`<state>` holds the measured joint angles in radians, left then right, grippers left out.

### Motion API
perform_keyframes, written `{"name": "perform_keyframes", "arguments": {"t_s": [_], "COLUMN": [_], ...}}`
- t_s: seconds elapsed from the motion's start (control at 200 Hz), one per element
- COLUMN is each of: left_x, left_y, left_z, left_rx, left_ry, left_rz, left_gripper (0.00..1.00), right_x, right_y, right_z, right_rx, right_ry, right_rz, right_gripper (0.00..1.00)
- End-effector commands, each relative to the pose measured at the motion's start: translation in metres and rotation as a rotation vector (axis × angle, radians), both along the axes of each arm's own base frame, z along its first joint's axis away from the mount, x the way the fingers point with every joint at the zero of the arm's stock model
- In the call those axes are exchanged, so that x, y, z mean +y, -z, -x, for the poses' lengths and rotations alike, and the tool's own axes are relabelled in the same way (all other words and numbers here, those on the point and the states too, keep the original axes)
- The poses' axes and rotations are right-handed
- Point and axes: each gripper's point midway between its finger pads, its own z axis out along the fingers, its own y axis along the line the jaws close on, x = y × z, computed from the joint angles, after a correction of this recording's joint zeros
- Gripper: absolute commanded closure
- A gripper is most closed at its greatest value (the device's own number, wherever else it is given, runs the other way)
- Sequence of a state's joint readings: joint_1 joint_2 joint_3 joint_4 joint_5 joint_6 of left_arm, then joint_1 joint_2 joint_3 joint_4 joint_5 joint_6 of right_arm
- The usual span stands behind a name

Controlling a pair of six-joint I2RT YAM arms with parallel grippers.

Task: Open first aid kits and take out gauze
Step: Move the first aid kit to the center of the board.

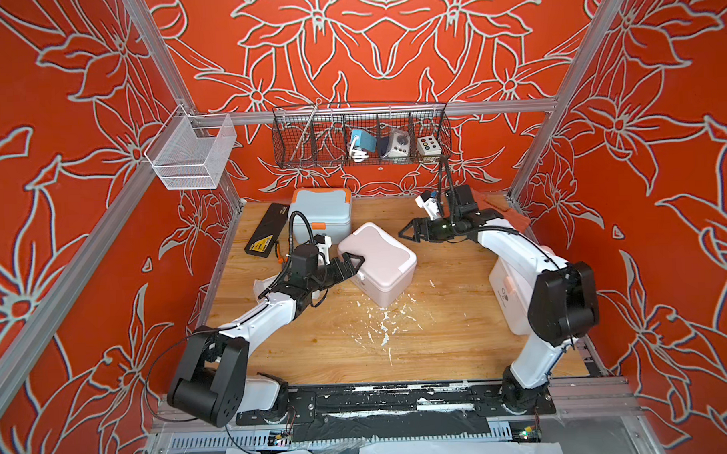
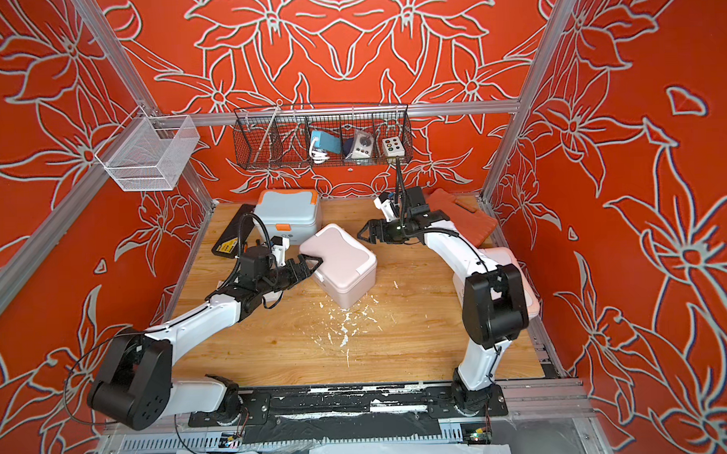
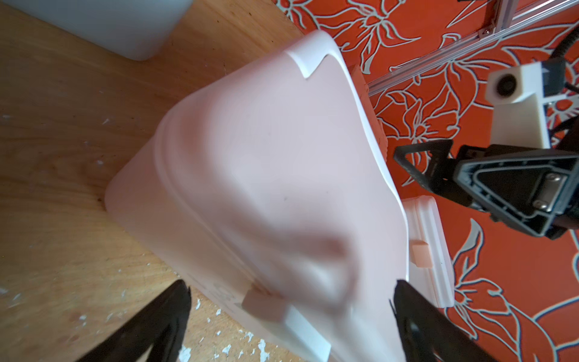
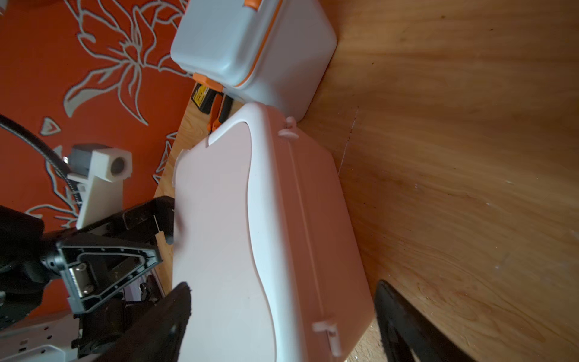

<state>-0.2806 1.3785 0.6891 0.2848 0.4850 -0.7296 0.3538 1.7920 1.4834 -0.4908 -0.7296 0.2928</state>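
Red walls [image 1: 61, 205] with pale flower outlines enclose a wooden tabletop [image 1: 441, 350] flecked with white scraps [image 1: 384, 331]. With the back wall as 12 o'clock, a pale pink first aid kit [image 1: 379, 260] sits near the centre, turned at an angle, its lid down. A blue-grey kit with orange trim [image 1: 322, 215], also closed, stands at 11 o'clock, just behind it. A white kit with peach trim [image 1: 510, 314] sits at the 3 o'clock edge, partly hidden by the right arm.

The left gripper [image 1: 355, 263] is at the pink kit's 9 o'clock side. Its fingers are spread wide on either side of the front latch [image 3: 263, 308] and clamp nothing. The right gripper [image 1: 405, 233] hangs just off the kit's 1 o'clock corner, also spread wide and empty.

A flat black case [image 1: 266, 231] lies at 10 o'clock and an orange-red case [image 2: 469, 220] at 1 o'clock.
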Motion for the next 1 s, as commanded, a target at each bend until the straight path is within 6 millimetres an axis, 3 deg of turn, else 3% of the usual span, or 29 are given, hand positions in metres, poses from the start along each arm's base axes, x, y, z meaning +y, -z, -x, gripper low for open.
{"name": "perform_keyframes", "arguments": {"t_s": [0.0, 0.18, 0.37, 0.575, 0.666, 0.761, 0.881, 0.996], "left_x": [-0.013, -0.029, -0.061, -0.085, -0.089, -0.079, -0.060, -0.043], "left_y": [-0.013, -0.015, -0.011, -0.009, -0.013, -0.012, -0.006, -0.003], "left_z": [-0.006, 0.010, 0.050, 0.095, 0.106, 0.103, 0.098, 0.100], "left_rx": [-0.031, -0.016, 0.014, 0.036, 0.025, 0.000, 0.004, 0.017], "left_ry": [0.071, 0.148, 0.282, 0.379, 0.407, 0.364, 0.303, 0.250], "left_rz": [0.055, 0.091, 0.096, 0.131, 0.157, 0.124, 0.132, 0.172], "left_gripper": [0.05, 0.05, 0.05, 0.05, 0.05, 0.03, 0.02, 0.02], "right_x": [0.024, 0.025, 0.007, -0.015, -0.029, -0.055, -0.080, -0.086], "right_y": [0.015, 0.030, 0.029, 0.037, 0.042, 0.043, 0.026, 0.001], "right_z": [0.027, 0.073, 0.119, 0.154, 0.161, 0.156, 0.148, 0.144], "right_rx": [0.041, 0.084, 0.110, 0.151, 0.157, 0.113, 0.040, -0.011], "right_ry": [-0.120, -0.154, -0.124, -0.057, 0.011, 0.112, 0.197, 0.237], "right_rz": [0.058, 0.094, 0.093, 0.123, 0.159, 0.275, 0.379, 0.380], "right_gripper": [0.12, 0.17, 0.18, 0.17, 0.14, 0.09, 0.02, 0.02]}}
